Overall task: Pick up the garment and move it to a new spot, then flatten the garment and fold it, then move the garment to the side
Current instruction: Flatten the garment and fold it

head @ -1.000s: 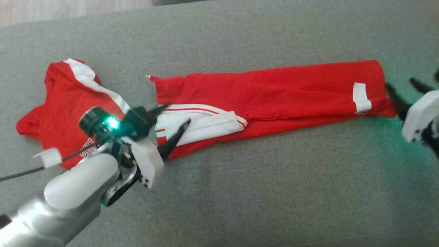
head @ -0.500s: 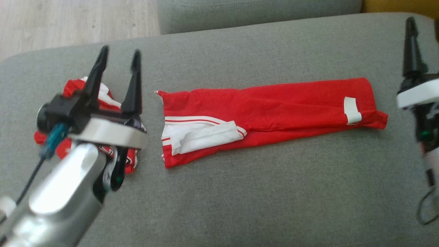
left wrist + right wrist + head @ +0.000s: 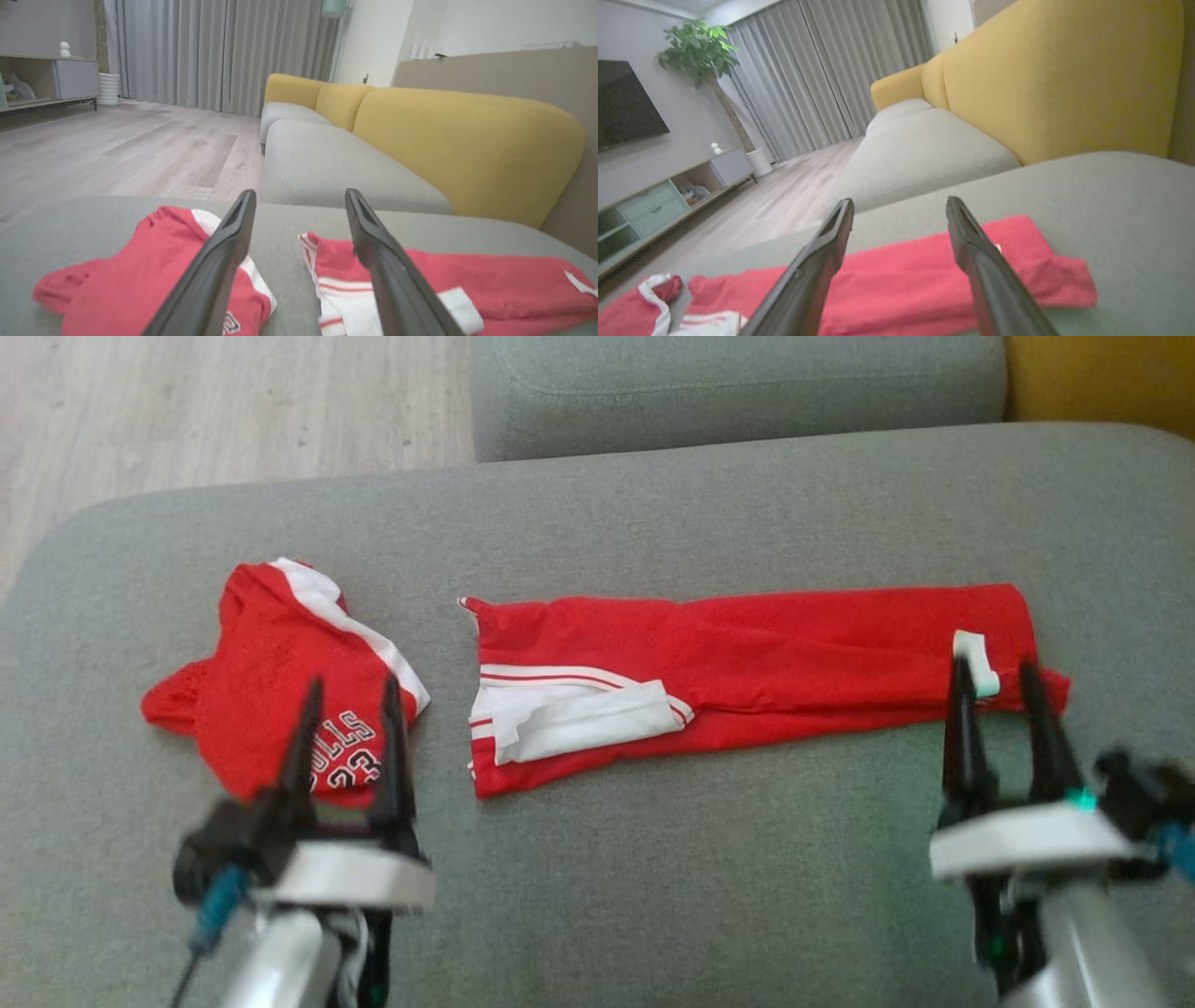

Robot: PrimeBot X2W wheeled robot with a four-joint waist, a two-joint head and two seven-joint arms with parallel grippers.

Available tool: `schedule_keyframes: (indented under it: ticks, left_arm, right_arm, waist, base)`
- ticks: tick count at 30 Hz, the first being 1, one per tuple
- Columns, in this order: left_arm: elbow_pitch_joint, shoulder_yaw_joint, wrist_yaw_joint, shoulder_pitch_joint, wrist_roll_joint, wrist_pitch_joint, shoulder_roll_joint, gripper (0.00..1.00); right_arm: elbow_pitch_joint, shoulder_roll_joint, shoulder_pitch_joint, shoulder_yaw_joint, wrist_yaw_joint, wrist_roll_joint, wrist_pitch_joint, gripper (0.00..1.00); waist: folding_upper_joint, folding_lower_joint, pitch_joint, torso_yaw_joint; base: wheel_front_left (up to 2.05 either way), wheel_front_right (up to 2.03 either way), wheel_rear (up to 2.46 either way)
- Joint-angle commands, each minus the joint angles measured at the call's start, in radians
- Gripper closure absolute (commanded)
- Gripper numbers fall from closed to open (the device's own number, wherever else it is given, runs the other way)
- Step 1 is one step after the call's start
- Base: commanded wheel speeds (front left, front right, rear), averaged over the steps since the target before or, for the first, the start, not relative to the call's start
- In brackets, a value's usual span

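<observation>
Two open grippers over one grey sofa seat point(image 3: 653, 896)

The seat is covered with grey woven cloth, and its far left corner is rounded. Beyond that corner there is a pale wooden floor point(image 3: 187, 411), and a second grey seat point(image 3: 738, 392) stands behind. The wrist views show a yellow backrest point(image 3: 467, 140), long grey curtains point(image 3: 210, 51), one green plant point(image 3: 698, 46), one dark television point(image 3: 626, 112) on the wall and one low cabinet point(image 3: 658, 196) under it.

Two red pieces lie on the seat, apart from each other. The long red garment point(image 3: 794, 653) stretches from the middle toward the right, with white stripes at its left end and one small white tag near its right end. The red jersey point(image 3: 271, 700), crumpled, with white trim and a printed number, lies left of it.

The left gripper point(image 3: 352, 683) points at the jersey. The right gripper point(image 3: 991, 665) points at the tagged end of the long red garment. Each has its two dark fingers spread wide, with nothing between them.
</observation>
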Motion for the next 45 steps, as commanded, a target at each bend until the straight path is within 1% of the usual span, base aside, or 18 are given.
schedule_keyframes:
  ticks: [1, 5, 8, 9, 13, 17, 19, 21, 24, 27, 31, 35, 44, 45]
  left_arm:
    - [-0.015, 0.052, -0.015, -0.011, 0.030, -0.008, -0.003, 0.00]
    - [0.011, 0.109, -0.066, 0.036, 0.093, -0.008, -0.060, 0.00]
    - [0.022, 0.149, -0.101, 0.044, 0.137, -0.008, -0.087, 0.00]
    - [0.026, 0.170, -0.121, 0.041, 0.162, -0.008, -0.100, 0.00]
    - [0.038, 0.197, -0.160, 0.026, 0.199, -0.008, -0.122, 0.00]
    - [0.051, 0.207, -0.189, 0.005, 0.226, -0.008, -0.138, 0.00]
    - [0.052, 0.211, -0.194, 0.000, 0.232, -0.008, -0.141, 0.00]
    - [0.054, 0.216, -0.203, -0.011, 0.243, -0.008, -0.145, 0.00]
    - [0.055, 0.220, -0.215, -0.028, 0.259, -0.008, -0.149, 0.00]
    - [0.055, 0.221, -0.226, -0.045, 0.268, -0.008, -0.154, 0.00]
    - [0.054, 0.218, -0.237, -0.065, 0.275, -0.008, -0.159, 0.00]
    - [0.053, 0.218, -0.245, -0.078, 0.280, -0.008, -0.163, 0.00]
    - [0.061, 0.229, -0.254, -0.083, 0.292, -0.008, -0.167, 0.00]
    - [0.062, 0.231, -0.254, -0.084, 0.293, -0.008, -0.167, 0.00]
  right_arm:
    - [-0.039, 0.002, -0.002, 0.019, -0.001, -0.018, -0.012, 0.00]
    - [-0.055, 0.007, 0.061, 0.023, -0.001, 0.000, -0.012, 0.00]
    - [-0.063, 0.007, 0.074, 0.029, -0.001, 0.010, -0.012, 0.00]
    - [-0.066, 0.007, 0.070, 0.027, -0.001, 0.007, -0.012, 0.00]
    - [-0.062, 0.008, 0.049, 0.006, -0.001, -0.007, -0.012, 0.00]
    - [-0.017, 0.008, -0.001, -0.051, -0.001, -0.042, -0.012, 0.00]
    - [0.005, 0.008, -0.021, -0.071, -0.001, -0.052, -0.008, 0.00]
    - [0.049, 0.008, -0.070, -0.119, -0.001, -0.070, 0.003, 0.00]
    - [0.142, 0.008, -0.150, -0.234, -0.001, -0.122, 0.042, 0.00]
    - [0.252, 0.008, -0.229, -0.361, -0.001, -0.203, 0.096, 0.00]
    - [0.366, 0.008, -0.315, -0.475, -0.001, -0.313, 0.140, 0.00]
    - [0.449, 0.008, -0.370, -0.536, -0.001, -0.386, 0.162, 0.00]
    - [0.586, 0.008, -0.428, -0.620, -0.001, -0.479, 0.170, 0.00]
    - [0.599, 0.008, -0.433, -0.621, -0.001, -0.483, 0.167, 0.56]
  waist:
    - [-0.0001, 0.0001, -0.006, 0.005]
    - [-0.0001, 0.0001, -0.007, 0.011]
    - [-0.0001, 0.0001, -0.003, 0.016]
    - [-0.0001, 0.0001, 0.001, 0.019]
    - [-0.0001, 0.0001, 0.016, 0.028]
    - [-0.0001, 0.0001, 0.046, 0.037]
    - [-0.0001, 0.0001, 0.056, 0.039]
    - [-0.0001, 0.0001, 0.077, 0.044]
    - [-0.0001, 0.0001, 0.109, 0.051]
    - [-0.0001, 0.0001, 0.137, 0.062]
    - [-0.0001, 0.0001, 0.166, 0.074]
    - [-0.0001, 0.0001, 0.185, 0.083]
    - [-0.0001, 0.0001, 0.193, 0.082]
    - [-0.0001, 0.0001, 0.192, 0.080]
  base:
    - [0.00, 0.00, 0.00]
    - [0.00, 0.00, 0.00]
    - [0.00, 0.00, 0.00]
    - [0.00, 0.00, 0.00]
    - [0.00, 0.00, 0.00]
    - [0.00, 0.00, 0.00]
    - [0.00, 0.00, 0.00]
    - [0.00, 0.00, 0.00]
    - [0.00, 0.00, 0.00]
    - [0.00, 0.00, 0.00]
    - [0.00, 0.00, 0.00]
    - [0.00, 0.00, 0.00]
    - [0.00, 0.00, 0.00]
    - [0.00, 0.00, 0.00]
